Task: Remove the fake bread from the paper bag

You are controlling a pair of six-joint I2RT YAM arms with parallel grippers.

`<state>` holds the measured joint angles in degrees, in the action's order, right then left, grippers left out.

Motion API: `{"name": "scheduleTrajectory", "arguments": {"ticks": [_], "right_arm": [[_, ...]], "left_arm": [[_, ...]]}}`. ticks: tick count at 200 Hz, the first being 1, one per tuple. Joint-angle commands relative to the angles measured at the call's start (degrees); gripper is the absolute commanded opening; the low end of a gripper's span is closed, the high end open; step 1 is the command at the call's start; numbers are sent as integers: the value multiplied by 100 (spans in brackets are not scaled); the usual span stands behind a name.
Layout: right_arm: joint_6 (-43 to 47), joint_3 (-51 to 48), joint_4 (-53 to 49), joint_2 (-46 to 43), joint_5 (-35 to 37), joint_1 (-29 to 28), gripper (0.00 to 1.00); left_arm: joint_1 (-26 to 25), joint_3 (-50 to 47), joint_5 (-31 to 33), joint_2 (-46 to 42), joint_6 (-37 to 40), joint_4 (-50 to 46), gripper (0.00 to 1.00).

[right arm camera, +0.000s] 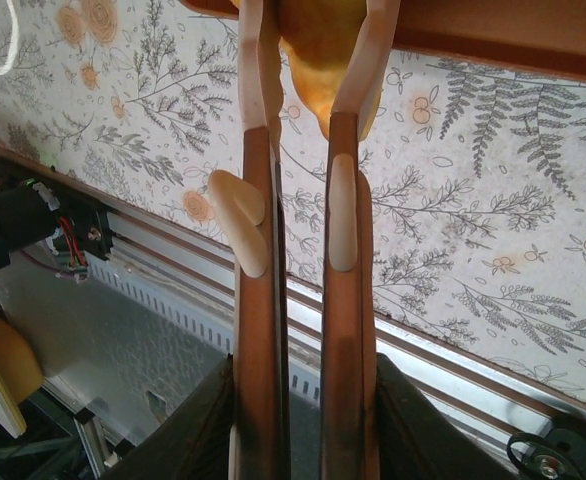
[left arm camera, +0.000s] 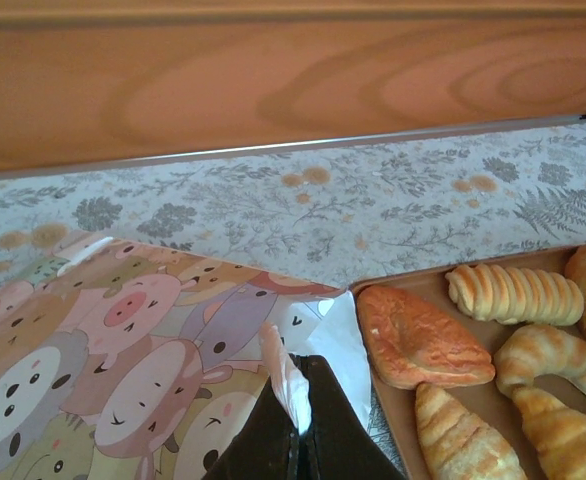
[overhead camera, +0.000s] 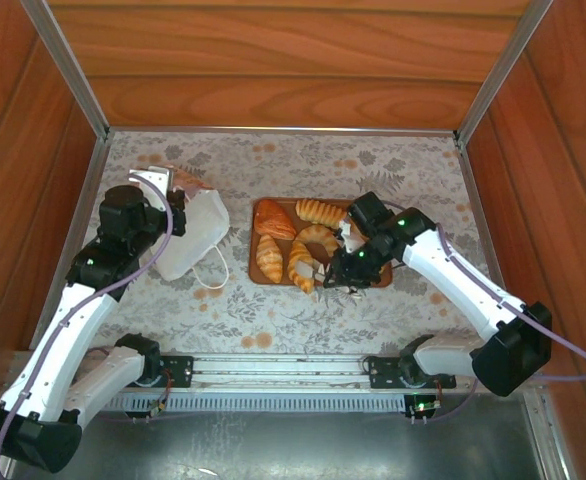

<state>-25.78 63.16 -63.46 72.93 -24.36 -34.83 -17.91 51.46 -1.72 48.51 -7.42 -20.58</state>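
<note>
The paper bag lies on its side at the left of the table, its cartoon-animal print facing up. My left gripper is shut on the bag's white paper edge. Several pieces of fake bread lie on the brown tray: a flat orange pastry, a ribbed roll and croissants. My right gripper hangs over the tray's near edge. Its fingers are partly open above a golden piece of fake bread.
Wooden walls enclose the floral-patterned table on three sides. The tray sits just right of the bag. A metal rail with the arm bases runs along the near edge. The bag's cord handle loops onto the table.
</note>
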Motion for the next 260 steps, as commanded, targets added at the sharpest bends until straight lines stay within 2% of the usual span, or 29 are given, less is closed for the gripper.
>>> {"name": "scheduleTrajectory", "arguments": {"ticks": [1,44,104,135,191,222,260], "right_arm": [[300,-72,-41,81,-334,148,33],[502,-94,-126,210,-360,334,36],[710,66,-490,284,109,507,45],[724,170,-626,284,224,541,46],[706,604,-1143,77,836,577,46],[673,779,-1141,-130,209,569,45],[135,540,-621,-569,-807,426,37]], "left_arm": [[-28,82,11,48,-5,86,0],[-28,80,15,47,-10,86,0],[-28,127,-15,114,-23,88,0],[-26,160,-48,183,-23,86,0],[-25,135,-38,154,-30,86,0],[-28,140,-57,176,-23,81,0],[-28,129,-48,167,-14,87,0]]}}
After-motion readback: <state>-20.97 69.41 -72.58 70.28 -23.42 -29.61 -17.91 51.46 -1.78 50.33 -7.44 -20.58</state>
